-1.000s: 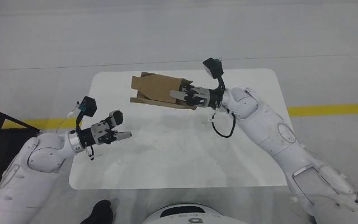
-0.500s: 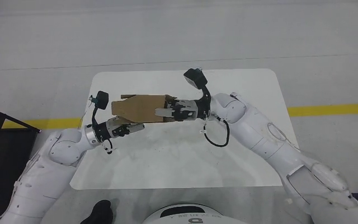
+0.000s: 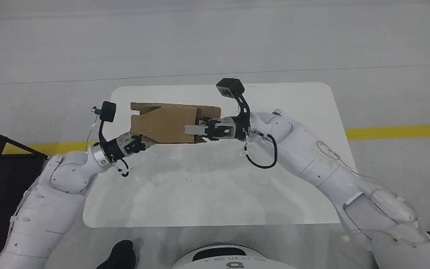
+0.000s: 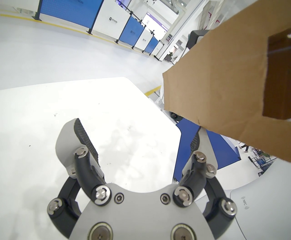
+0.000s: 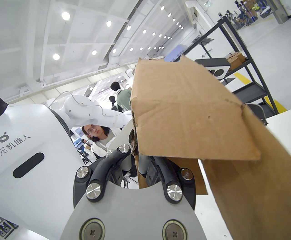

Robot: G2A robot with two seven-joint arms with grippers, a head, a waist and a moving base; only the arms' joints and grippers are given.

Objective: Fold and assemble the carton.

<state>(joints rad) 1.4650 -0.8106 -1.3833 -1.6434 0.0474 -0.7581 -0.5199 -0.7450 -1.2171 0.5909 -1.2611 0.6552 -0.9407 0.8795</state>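
Grips brown carton (image 3: 168, 123) at its right end with right gripper (image 3: 195, 127), jaws clenched on the cardboard. Holds it aloft over table (image 3: 222, 191), above the far left part. Poses left gripper (image 4: 138, 129) just beneath carton's left end, jaws released and spread wide; whether touching, cannot tell.

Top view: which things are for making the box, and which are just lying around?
For the job: the carton; the right gripper, shut on it; the left gripper, open at its other end.

Just there: the white table; the yellow floor line; the black shelf rack.
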